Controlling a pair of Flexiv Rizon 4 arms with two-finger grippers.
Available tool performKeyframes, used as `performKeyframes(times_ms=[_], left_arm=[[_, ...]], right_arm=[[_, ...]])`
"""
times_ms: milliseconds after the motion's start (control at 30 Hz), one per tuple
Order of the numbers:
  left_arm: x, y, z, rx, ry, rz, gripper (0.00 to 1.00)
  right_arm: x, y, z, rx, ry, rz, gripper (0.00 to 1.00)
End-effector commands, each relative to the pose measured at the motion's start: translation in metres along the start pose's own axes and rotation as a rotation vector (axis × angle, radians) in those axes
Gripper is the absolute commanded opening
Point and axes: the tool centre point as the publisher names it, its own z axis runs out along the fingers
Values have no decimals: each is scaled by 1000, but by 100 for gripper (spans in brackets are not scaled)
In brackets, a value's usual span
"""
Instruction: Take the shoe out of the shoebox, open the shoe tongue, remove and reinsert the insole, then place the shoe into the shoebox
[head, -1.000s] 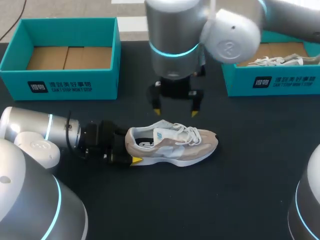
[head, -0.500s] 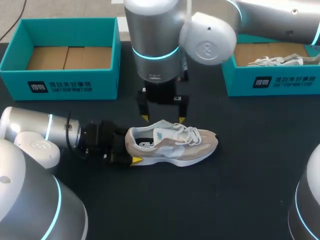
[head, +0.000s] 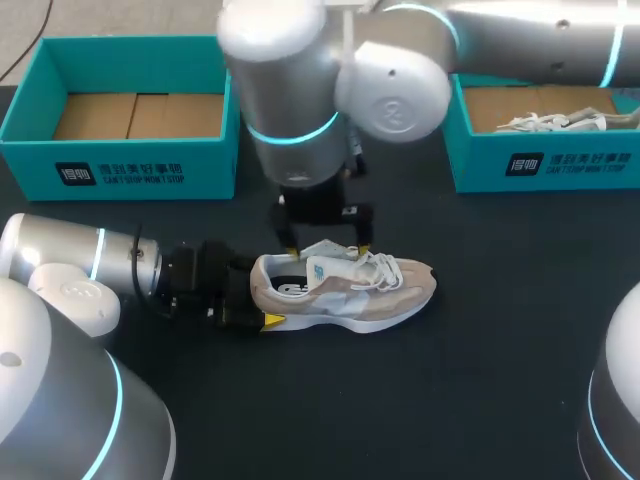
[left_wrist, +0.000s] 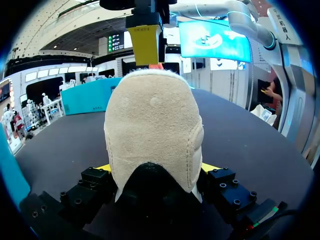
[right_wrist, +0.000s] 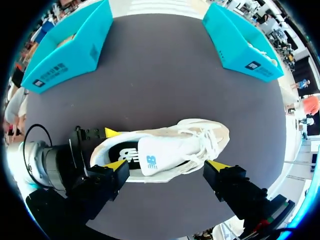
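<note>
A black table (head: 500, 350) is seen from above, with an open teal shoebox (head: 130, 165) at 10 o'clock and another shoebox (head: 540, 165), holding a white shoe (head: 555, 122), at 2 o'clock. At centre a beige shoe (head: 345, 285) is stood on its sole, its heel clamped by the left gripper (head: 258, 295) from 9 o'clock. The right gripper (head: 323, 250) is spread wide just above the tongue (right_wrist: 160, 157)

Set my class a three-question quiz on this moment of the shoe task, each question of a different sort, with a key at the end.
1. Which gripper clamps the heel of the shoe on the table? A) left B) right C) neither
2. True or false: that shoe lies inside a shoebox.
3. Fill the gap: the right gripper hangs over the shoe with its fingers ___.

Key
1. A: the left gripper has a finger on each side of the heel.
2. False: it stands on the table.
3. open
</note>
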Motion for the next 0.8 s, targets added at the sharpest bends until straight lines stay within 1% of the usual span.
performKeyframes(times_ms=[33,167,200,267,333,367,400,433,467,567,700,800], left_arm=[[-1,0,1,-2,1,0,0],[-1,0,1,-2,1,0,0],[-1,0,1,-2,1,0,0],[-1,0,1,-2,1,0,0],[-1,0,1,-2,1,0,0],[-1,0,1,-2,1,0,0],[-1,0,1,-2,1,0,0],[-1,0,1,-2,1,0,0],[-1,0,1,-2,1,0,0],[-1,0,1,-2,1,0,0],[-1,0,1,-2,1,0,0],[-1,0,1,-2,1,0,0]], right_arm=[[34,-13,11,-15,-86,149,100],[36,-14,12,-13,-102,141,100],[37,-14,14,-14,-117,143,100],[39,-15,19,-8,-114,130,100],[39,-15,25,-7,-171,127,100],[38,-14,28,2,-201,144,100],[37,-13,31,0,-192,138,100],[35,-13,32,-12,-199,164,100],[33,-12,35,-3,-217,159,100],[30,-12,40,-11,-238,172,100],[24,-13,43,-52,-301,224,100],[20,-13,47,-60,-311,234,100]])
